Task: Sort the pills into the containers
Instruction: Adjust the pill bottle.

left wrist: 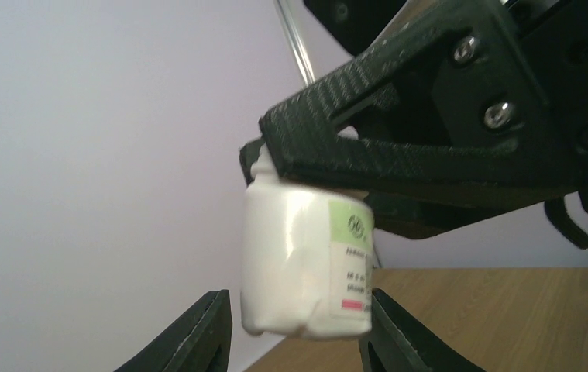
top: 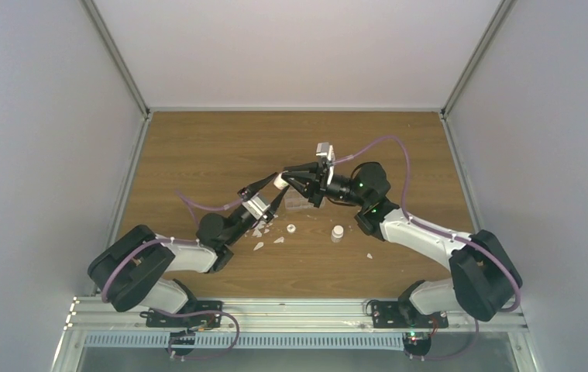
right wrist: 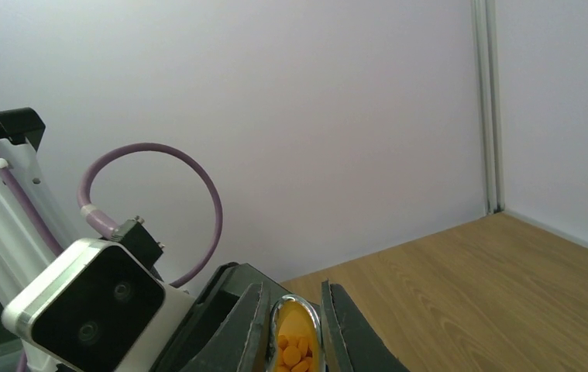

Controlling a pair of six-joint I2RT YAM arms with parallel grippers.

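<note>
**Right wrist view: open vial of pills held in the air between the two arms**

Right wrist view looks down the right gripper, whose two dark fingers are clamped on the mouth end of a white vial. The vial is uncapped, and the pills show inside it as a heap of small orange discs. Just left of the fingers in that view sits the left arm's wrist camera housing, with a loop of purple cable above it.

From the left wrist, the same vial hangs bottom down above the table, with its green-and-white label facing the lens. The right arm's black fingers pinch its upper part. The left gripper has its fingers spread wide, one on each side of the vial's lower end. Whether they touch it cannot be told.

Seen from above, the two grippers meet over the middle of the table, tips nearly together. The organiser box lies flat on the wood just below and to the right of that meeting point, beneath the right gripper's fingers. Its compartments are too small to read here. Nearer the arm bases stand a second vial, upright, and a loose cap. White flakes are scattered near the left wrist.
</note>
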